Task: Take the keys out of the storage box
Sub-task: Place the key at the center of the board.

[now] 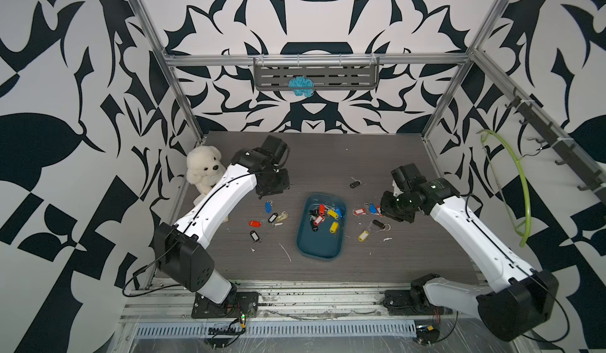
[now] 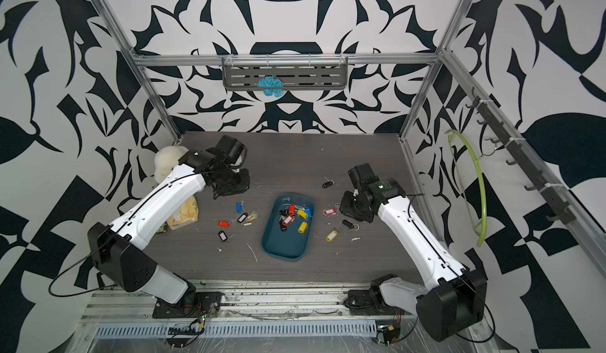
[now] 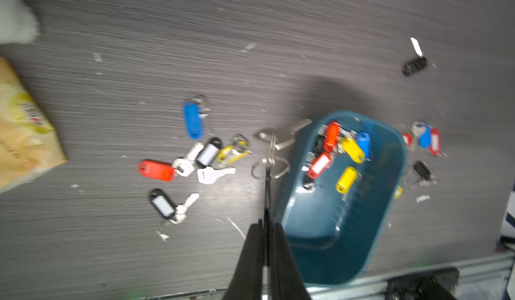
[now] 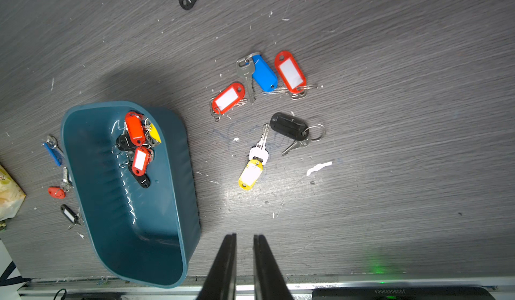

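Your left gripper (image 3: 267, 224) clamps dangling keys (image 3: 271, 150) by a thin black strip; a swing could drop them into the box (image 3: 334, 256). Your right gripper (image 4: 244, 236) is slightly parted and empty.

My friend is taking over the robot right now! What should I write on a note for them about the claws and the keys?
Left claw: shut on a key bunch hanging over the table, outside the storage box.
Right claw: open a crack, empty.
Done: loose keys lie on the table on both sides of the box.
Left: a pile of keys in the box's far end; put down the held bunch, then fetch those.
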Tool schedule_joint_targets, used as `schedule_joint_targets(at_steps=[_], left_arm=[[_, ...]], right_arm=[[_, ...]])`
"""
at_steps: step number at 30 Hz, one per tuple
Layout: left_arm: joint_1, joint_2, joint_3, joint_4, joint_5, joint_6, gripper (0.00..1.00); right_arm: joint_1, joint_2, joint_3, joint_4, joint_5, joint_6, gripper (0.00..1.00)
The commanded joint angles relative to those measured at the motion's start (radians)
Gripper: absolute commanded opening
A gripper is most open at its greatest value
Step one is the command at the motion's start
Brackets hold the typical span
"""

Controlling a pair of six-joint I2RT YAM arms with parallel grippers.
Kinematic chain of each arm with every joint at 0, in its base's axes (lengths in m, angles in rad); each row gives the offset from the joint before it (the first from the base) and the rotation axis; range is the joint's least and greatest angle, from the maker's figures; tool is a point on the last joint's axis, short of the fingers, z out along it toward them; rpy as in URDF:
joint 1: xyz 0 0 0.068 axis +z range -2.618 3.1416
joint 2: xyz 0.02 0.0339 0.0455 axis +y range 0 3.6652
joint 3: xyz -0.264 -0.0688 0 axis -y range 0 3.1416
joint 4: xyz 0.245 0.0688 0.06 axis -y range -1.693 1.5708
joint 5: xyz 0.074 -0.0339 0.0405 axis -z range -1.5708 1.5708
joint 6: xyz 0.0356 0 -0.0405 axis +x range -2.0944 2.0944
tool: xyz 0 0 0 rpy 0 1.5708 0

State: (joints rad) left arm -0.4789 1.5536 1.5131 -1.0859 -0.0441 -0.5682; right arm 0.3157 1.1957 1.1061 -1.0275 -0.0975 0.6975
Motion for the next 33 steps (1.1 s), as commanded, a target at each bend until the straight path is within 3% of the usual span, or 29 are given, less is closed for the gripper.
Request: schedule_joint_targets(at_steps=[1, 6, 19, 33], left_arm=[[0.061, 0.026, -0.049, -0.017, 0.046, 0.073, 0.00], [0.117, 0.083, -0.099, 0.043, 0.084, 0.091, 0.00], [0.158, 0.224, -0.145, 0.144, 0.080, 0.108, 0.00], [0.231, 0.230, -0.169, 0.159, 0.028, 0.123, 0.00]], right_arm=[[0.000, -0.024, 0.001, -0.006, -0.008, 0.006, 0.18], [0.003, -0.024, 0.004, -0.011, -0.016, 0.008, 0.17], [0.065, -0.009, -0.004, 0.002, -0.010, 0.037, 0.18], [0.140, 0.022, -0.011, 0.024, 0.015, 0.073, 0.18]])
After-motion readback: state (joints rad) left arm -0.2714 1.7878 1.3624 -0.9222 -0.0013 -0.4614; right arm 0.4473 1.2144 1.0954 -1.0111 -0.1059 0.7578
